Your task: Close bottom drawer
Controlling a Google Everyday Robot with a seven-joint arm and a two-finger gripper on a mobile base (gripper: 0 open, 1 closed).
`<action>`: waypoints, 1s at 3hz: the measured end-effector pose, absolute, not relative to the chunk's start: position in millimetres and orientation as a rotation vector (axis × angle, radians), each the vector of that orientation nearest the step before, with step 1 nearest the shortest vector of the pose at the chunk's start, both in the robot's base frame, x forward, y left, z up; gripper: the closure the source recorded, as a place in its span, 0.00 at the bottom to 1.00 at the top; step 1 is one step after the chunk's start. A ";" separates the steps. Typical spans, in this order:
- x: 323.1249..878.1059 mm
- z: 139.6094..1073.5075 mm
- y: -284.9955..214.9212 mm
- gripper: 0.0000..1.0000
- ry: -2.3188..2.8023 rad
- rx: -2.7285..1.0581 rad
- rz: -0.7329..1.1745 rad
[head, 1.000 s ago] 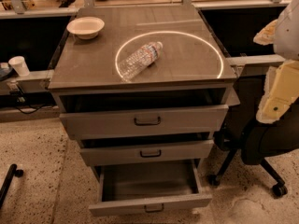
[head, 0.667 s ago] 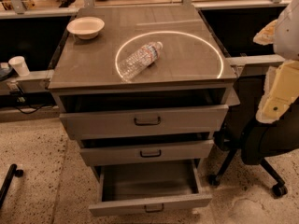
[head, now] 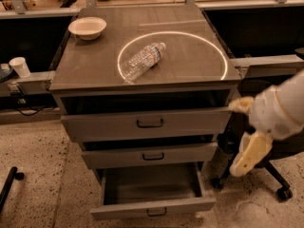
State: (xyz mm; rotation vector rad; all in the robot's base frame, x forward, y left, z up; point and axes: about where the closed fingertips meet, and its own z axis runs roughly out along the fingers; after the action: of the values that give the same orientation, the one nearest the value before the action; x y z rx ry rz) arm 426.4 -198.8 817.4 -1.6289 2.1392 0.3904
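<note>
A speckled floor runs under a grey metal cabinet whose flat top serves as the table. A shallow white bowl sits at the table's back left corner. A clear plastic bottle lies on its side near the middle, inside a bright ring of light. Off the left edge, a paper cup stands on a lower ledge.

Below the front edge the three drawers step outward. The top drawer is slightly out and the middle drawer a little more. The bottom drawer is pulled out furthest, its slim front panel and dark handle close to the lower edge of the view. Its position matches the earlier frame, as do the bowl and bottle.

The gripper is what has changed. A second ago it hung higher, beyond the table's right edge. Now it is lower and closer in, just off the front right corner, level with the top and middle drawer fronts. It touches nothing. Its jaws stand wide, one pale finger low and the other above it. An office chair is behind it.
</note>
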 end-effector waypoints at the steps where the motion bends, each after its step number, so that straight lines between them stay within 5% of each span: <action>1: 397.4 714.3 -164.6 0.00 2.083 -1.468 0.732; 2: 373.5 628.6 -131.7 0.00 2.043 -1.368 0.999; 3: 373.6 628.5 -131.6 0.00 2.043 -1.368 0.999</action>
State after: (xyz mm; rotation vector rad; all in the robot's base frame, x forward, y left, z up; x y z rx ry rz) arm 373.6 -131.6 628.5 -1.3685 2.0427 0.9991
